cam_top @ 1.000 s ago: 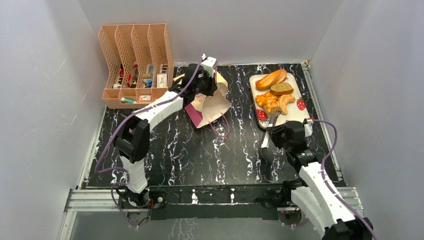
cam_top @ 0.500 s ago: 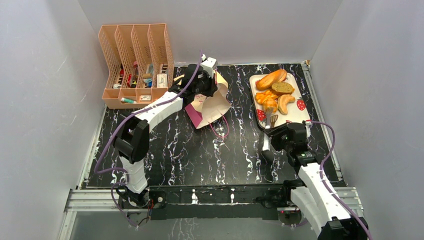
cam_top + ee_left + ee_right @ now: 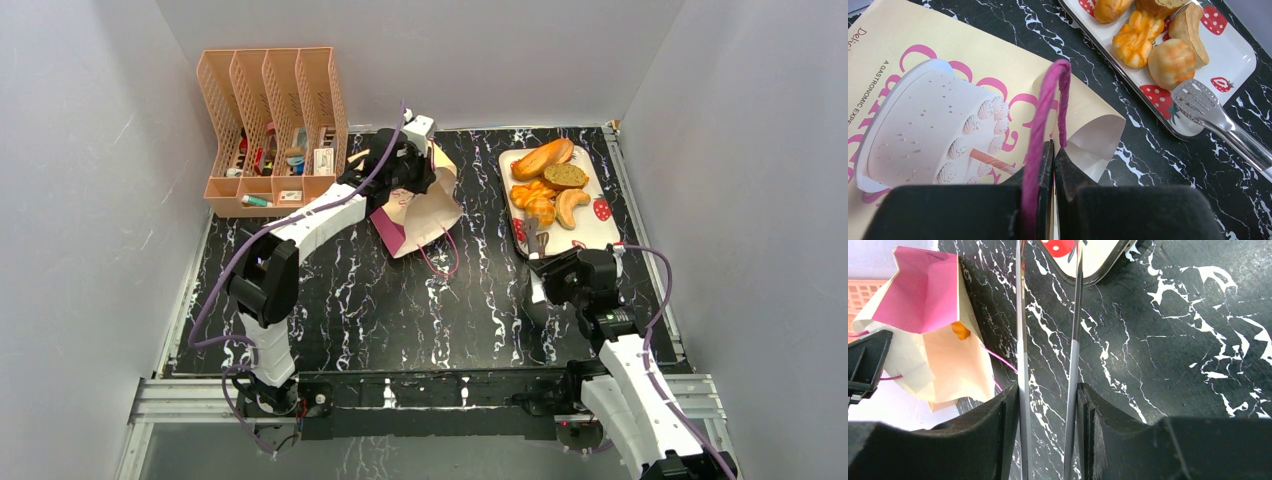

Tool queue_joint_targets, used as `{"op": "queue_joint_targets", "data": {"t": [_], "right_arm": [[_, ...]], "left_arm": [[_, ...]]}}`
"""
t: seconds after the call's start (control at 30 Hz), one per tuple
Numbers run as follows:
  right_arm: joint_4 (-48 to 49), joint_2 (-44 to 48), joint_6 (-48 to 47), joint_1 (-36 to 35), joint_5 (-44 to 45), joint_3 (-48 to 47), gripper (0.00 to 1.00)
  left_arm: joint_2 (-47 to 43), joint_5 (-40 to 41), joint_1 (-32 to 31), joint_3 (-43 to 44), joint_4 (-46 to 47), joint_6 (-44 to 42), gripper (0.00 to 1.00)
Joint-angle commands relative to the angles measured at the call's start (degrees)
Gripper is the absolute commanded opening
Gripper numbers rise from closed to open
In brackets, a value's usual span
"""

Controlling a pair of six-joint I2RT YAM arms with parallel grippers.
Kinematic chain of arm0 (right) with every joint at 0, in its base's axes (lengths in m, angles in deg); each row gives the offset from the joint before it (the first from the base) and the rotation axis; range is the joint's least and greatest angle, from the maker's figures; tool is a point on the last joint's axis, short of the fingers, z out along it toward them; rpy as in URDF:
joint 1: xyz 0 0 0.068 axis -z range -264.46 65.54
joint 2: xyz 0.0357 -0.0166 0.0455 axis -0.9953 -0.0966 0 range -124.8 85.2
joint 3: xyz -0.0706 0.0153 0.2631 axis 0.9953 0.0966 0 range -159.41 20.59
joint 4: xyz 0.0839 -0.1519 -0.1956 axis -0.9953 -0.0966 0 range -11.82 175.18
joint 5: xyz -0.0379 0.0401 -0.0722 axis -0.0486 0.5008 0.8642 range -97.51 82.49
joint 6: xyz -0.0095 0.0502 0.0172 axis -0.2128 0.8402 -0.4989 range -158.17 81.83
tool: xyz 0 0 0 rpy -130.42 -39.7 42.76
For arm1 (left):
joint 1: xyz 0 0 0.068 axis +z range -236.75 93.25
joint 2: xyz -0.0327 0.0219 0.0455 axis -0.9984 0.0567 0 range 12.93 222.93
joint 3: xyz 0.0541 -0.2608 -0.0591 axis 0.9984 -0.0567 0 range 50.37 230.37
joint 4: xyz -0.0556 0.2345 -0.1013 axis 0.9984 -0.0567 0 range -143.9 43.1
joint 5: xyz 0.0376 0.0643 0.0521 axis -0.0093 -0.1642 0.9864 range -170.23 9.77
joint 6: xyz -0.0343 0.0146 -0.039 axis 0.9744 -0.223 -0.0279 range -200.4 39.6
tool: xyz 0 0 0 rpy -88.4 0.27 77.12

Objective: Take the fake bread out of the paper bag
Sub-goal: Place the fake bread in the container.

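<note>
The paper bag (image 3: pixel 425 212) lies tilted at the back middle of the table, its cake print (image 3: pixel 933 125) facing up. My left gripper (image 3: pixel 405 172) (image 3: pixel 1054 148) is shut on the bag's rim beside the pink string handle (image 3: pixel 1047 100). A bit of orange fake bread (image 3: pixel 961 331) shows inside the bag's mouth (image 3: pixel 948 357). My right gripper (image 3: pixel 548 270) (image 3: pixel 1048 388) holds metal tongs (image 3: pixel 1022 315) (image 3: pixel 541 242), whose two arms stand apart with nothing between them. The tong tips (image 3: pixel 1198 100) hover at the near end of the tray (image 3: pixel 604 226). Several fake breads (image 3: pixel 545 190) lie on that tray.
A peach file rack (image 3: pixel 270 130) holding small items stands at the back left. The strawberry-print tray (image 3: pixel 1238 55) fills the back right. A loose pink string handle (image 3: pixel 440 262) trails on the black marble tabletop (image 3: pixel 400 310). Grey walls close in on three sides.
My right gripper has barely moved. Its tongs have spread open and left a round bread on the tray. The left gripper and bag have not moved.
</note>
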State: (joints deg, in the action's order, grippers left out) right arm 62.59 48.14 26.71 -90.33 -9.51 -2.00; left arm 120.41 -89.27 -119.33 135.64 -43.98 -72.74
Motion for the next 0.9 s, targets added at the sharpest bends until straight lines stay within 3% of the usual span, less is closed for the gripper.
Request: {"op": "queue_joint_targets", "data": {"t": [0.0, 0.47, 0.7, 0.87], "right_arm": [[-0.02, 2.31, 0.37, 0.25, -0.80, -0.62, 0.39], [-8.75, 10.21, -0.62, -0.41, -2.54, -3.51, 0.37], [-9.01, 11.76, -3.36, -1.23, -5.45, -7.45, 0.34], [-4.11, 8.02, -4.65, -2.07, -13.19, -11.04, 0.34]], "left_arm": [[-3.18, -0.65, -0.49, 1.14, -0.63, 0.34, 0.00], [-1.01, -0.34, -0.69, 3.85, -2.97, 0.31, 0.00], [0.11, -0.18, -0.78, 5.34, -4.34, 0.25, 0.00], [1.66, -0.70, -1.09, 7.32, -5.87, 0.21, 0.00]]}}
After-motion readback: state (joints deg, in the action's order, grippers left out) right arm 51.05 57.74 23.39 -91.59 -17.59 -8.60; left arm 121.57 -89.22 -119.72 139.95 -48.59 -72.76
